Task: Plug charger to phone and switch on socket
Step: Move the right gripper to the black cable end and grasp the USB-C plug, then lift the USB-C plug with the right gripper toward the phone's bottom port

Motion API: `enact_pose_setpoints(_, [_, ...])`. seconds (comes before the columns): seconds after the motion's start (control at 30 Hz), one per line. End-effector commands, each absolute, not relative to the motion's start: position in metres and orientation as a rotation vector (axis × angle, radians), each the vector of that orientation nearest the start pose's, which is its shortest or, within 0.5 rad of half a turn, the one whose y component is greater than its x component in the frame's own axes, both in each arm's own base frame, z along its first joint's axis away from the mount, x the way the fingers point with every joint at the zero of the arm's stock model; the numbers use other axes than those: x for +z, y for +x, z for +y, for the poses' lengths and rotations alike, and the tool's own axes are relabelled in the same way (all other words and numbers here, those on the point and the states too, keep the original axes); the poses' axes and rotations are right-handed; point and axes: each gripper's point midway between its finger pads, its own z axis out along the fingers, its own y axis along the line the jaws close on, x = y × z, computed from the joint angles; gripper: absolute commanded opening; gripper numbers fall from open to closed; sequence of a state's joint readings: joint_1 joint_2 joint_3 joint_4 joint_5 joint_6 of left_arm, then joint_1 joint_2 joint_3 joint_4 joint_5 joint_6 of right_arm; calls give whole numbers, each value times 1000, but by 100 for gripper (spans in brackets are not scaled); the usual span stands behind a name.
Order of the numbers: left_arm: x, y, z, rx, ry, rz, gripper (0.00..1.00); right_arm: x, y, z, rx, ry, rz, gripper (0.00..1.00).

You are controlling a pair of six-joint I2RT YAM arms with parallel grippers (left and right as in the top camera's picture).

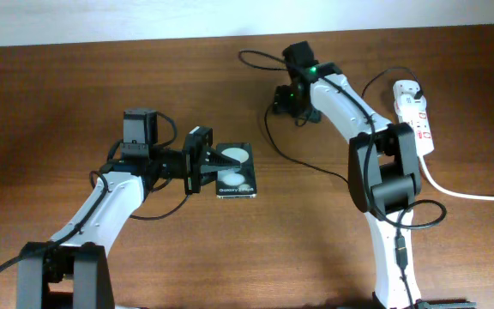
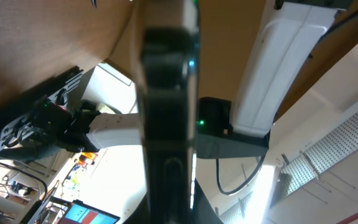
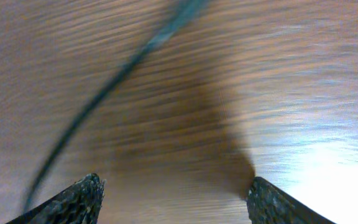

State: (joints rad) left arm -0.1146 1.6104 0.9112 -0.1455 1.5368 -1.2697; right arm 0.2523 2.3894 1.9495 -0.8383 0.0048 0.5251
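Overhead: left gripper (image 1: pixel 204 164) clamps one phone (image 1: pixel 236 172) by its edge. One socket (image 1: pixel 415 116) lies far right, beyond the right arm. Only the right wrist view shows the right gripper (image 3: pixel 176 183) jaws: wide apart, empty, over one thin cable.

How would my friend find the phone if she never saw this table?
Start at the brown table and find the left gripper near its middle. The phone sits right at its tip: a flat black rectangle with two white round blobs and small white lettering, unlike the thin black charger cable nearby.
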Motion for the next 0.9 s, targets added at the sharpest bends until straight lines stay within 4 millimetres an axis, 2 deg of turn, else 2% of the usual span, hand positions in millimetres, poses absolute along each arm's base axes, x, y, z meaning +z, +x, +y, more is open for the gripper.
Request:
enact_pose_setpoints(0.0, [214,289,-204,-2462,-547,2545,0,22,538,103,141,547,2762,82])
enact_pose_setpoints(0.07, [212,291,-205,-2442,-562,2547,0,31,553,119,286,563,2706,83])
enact_pose_setpoints(0.1, [210,293,-205,-2420,-577,2549,0,33,557,124,307,608,2679,79])
enact_pose_setpoints(0.13, [209,293,-205,-2418,-580,2549,0,36,561,132,318,598,2656,75])
enact_pose_setpoints(0.2, [209,293,-205,-2419,-579,2549,0,37,563,136,221,667,2599,75])
enact_pose_setpoints(0.3, [209,293,-205,-2420,-579,2549,0,24,564,149,146,697,2556,74])
enact_pose_setpoints(0.43, [210,293,-205,-2420,-579,2549,0,-5,568,151,114,696,2555,68])
enact_pose_setpoints(0.5, [210,293,-205,-2420,-579,2549,0,-11,571,155,125,687,2548,57])
enact_pose_setpoints(0.57, [210,292,-205,-2420,-578,2549,0,-11,570,160,122,659,2555,28])
enact_pose_setpoints(0.63, [210,293,-205,-2420,-579,2549,0,-13,566,166,122,522,2608,10])
enact_pose_setpoints(0.67, [210,293,-205,-2420,-579,2549,0,-16,561,163,95,484,2639,4])
enact_pose_setpoints(0.7, [210,293,-205,-2420,-578,2549,0,-19,552,161,56,417,2686,4])
enact_pose_setpoints(0.77, [210,293,-205,-2420,-578,2549,0,-19,523,149,-47,263,2822,4])
enact_pose_setpoints(0.8, [210,293,-205,-2420,-579,2549,0,-21,493,147,-65,134,2961,4])
enact_pose_setpoints(0.87, [210,293,-205,-2420,-578,2549,0,-21,419,132,-177,75,3262,4])
